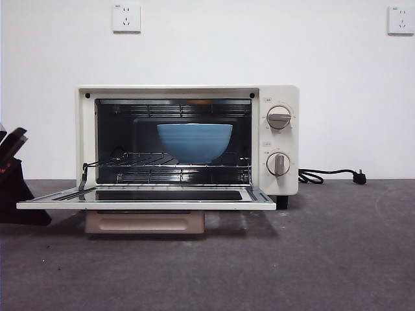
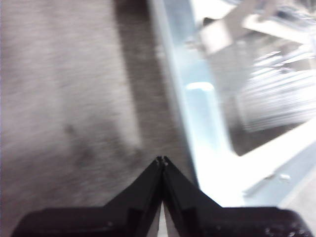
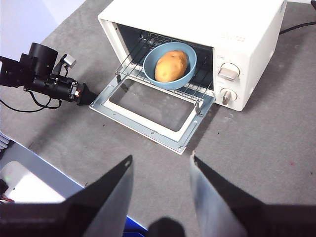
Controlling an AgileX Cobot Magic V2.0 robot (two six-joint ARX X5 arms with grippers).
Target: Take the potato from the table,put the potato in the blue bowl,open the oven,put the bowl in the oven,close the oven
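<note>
The cream oven stands with its glass door folded down flat. Inside on the wire rack sits the blue bowl. From above, the right wrist view shows the bowl holding the golden-brown potato. My left gripper is shut and empty, low over the table beside the door's metal frame; it appears as a dark shape at the door's left end. My right gripper hangs open and empty, high above the table in front of the oven.
The beige handle hangs below the lowered door. A black power cord lies behind the oven's right side. Dark grey table stretches in front and to the right. The left arm reaches in from the table's left edge.
</note>
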